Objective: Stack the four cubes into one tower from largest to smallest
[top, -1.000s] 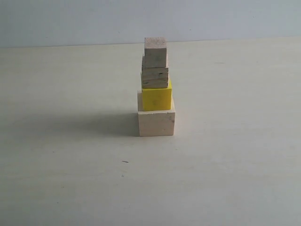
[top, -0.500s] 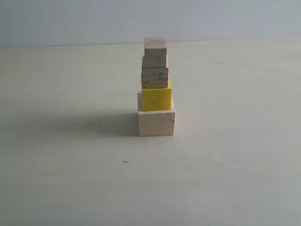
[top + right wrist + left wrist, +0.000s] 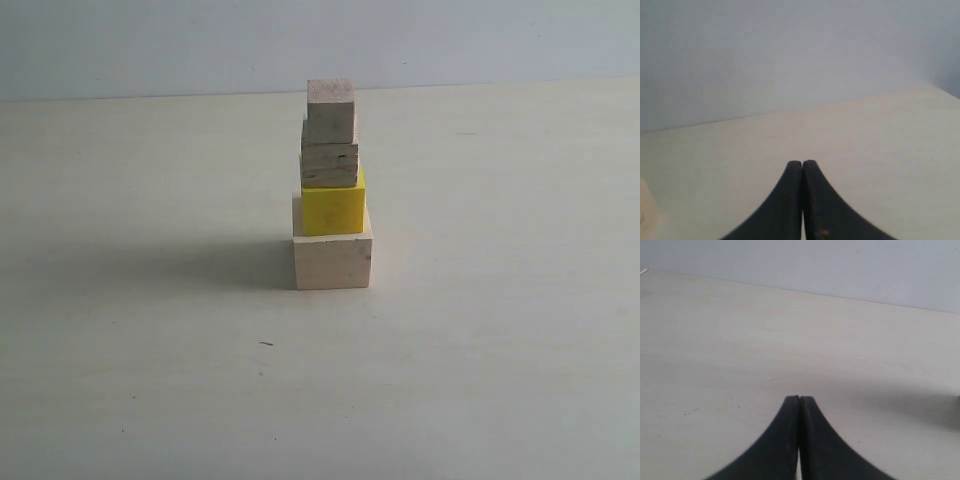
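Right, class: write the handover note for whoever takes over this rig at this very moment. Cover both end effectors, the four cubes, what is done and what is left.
Left end effector: shut, empty, over bare table.
Right end effector: shut, empty. Neither shows in the exterior view.
Cubes: all in one tower mid-table, with the large pale cube at the base, then the yellow cube, the grainy wood cube and the small pale cube on top.
Done: all four stacked, largest to smallest, though not perfectly centred.
Left: nothing to stack; probably just keep both arms away.
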{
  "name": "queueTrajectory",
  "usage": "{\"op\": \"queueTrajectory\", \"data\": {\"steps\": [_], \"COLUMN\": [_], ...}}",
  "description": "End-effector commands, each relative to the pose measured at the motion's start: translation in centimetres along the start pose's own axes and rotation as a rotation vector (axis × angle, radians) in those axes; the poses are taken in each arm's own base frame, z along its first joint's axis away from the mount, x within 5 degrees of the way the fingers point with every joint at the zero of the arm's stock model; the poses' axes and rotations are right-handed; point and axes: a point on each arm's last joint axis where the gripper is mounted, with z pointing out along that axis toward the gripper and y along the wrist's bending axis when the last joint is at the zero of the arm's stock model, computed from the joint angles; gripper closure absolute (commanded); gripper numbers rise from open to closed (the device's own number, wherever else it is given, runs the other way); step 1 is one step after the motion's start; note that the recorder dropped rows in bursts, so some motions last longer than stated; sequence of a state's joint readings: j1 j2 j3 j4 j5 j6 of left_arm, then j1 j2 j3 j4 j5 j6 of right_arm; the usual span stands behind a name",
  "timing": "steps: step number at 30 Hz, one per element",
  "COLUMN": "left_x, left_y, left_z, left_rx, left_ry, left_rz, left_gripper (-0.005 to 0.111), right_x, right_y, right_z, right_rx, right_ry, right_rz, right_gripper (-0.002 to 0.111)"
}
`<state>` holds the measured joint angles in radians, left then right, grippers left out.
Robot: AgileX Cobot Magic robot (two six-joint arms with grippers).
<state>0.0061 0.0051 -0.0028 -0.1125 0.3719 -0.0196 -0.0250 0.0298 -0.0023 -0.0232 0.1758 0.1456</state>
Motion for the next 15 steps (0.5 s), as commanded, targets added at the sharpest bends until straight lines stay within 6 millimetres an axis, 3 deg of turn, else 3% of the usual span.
{"op": "queueTrajectory", "data": {"steps": [1,15], "left_x": [0.1,0.1], "left_y": [0.0,0.0], "left_z": [0.0,0.0], "left_rx": [0.006,0.006], "left_ry": [-0.004,-0.004], "left_rz": [-0.009,-0.009], "left_gripper": [0.106,0.106], "right_x": [0.2,1.4], "right_y": [0.1,0.0], "right_z": [-0.1,-0.3], "right_rx": [-0.014,-0.009], "right_ry": [0.015,0.135], "right_rz": [-0.077,-0.082], "right_gripper": [0.108,0.108]}}
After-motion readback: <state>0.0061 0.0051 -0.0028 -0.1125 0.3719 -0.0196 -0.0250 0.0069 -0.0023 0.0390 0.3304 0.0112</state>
